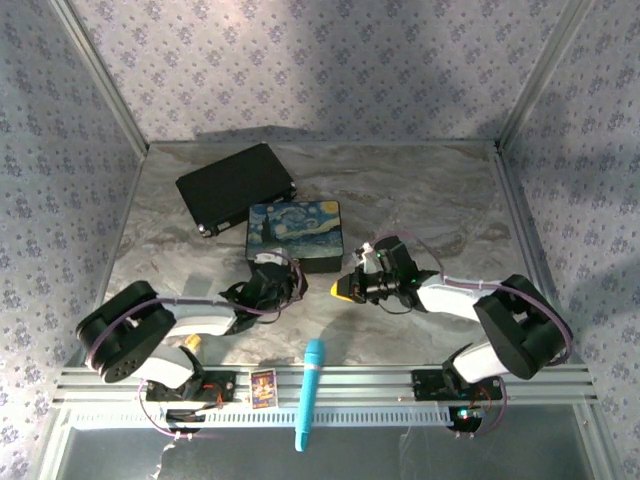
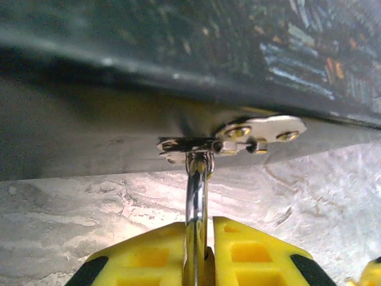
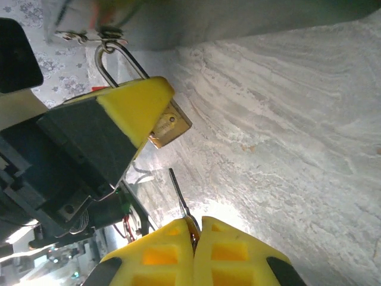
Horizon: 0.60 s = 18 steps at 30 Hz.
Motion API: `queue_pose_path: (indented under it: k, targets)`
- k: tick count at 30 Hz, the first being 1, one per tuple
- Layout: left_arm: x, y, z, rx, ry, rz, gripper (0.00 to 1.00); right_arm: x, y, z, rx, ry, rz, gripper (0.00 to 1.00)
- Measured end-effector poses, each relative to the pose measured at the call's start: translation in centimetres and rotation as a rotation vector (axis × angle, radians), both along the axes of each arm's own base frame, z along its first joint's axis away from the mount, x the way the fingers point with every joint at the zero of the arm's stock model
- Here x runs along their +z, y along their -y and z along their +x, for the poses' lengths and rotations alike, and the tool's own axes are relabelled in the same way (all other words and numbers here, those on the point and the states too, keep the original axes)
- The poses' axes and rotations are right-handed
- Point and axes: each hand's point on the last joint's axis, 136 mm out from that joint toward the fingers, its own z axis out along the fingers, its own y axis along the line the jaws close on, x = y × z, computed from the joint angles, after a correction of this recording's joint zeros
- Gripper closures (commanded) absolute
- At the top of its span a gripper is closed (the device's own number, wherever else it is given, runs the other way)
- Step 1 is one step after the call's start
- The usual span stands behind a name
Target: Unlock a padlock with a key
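Left wrist view: left gripper clamps the padlock by its shackle, hooked through the hasp of the painted box. Right wrist view adds its brass body, and right gripper pinched tight on the key.

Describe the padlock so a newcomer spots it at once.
Start at the blue swirl-painted box in the middle of the table and go to the silvery metal latch on its near side. Hooked through it is the padlock, a small brass-yellow block with a silvery shackle, pinched by the left gripper. The thin silvery key in the right gripper is flat and bladelike, not blocky brass.
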Motion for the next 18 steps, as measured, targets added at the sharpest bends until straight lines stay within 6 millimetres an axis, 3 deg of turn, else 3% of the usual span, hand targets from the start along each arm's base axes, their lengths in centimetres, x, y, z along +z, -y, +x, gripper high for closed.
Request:
queue_pose_path:
  k: [4,9,14,18]
  targets:
    - [0.7,-0.1,0.2,0.04,-0.008,-0.041,0.86,-0.1,-0.7,0.1,-0.006,-0.053,0.041,1.0]
    - [0.7,-0.3,0.3,0.095,-0.047,-0.098,0.85,-1.4,-1.6,0.0,-0.014,-0.12,0.053,1.0]
    - [-0.4,-1.2,-0.3,0.172,-0.11,-0.159,0.83,-1.2,-2.6,-0.3,-0.012,-0.125,0.093,1.0]
    - [-0.1,-0.9,-0.3,0.212,-0.142,-0.235,0.81,-1.6,-3.2,-0.3,-0.024,-0.148,0.123,1.0]
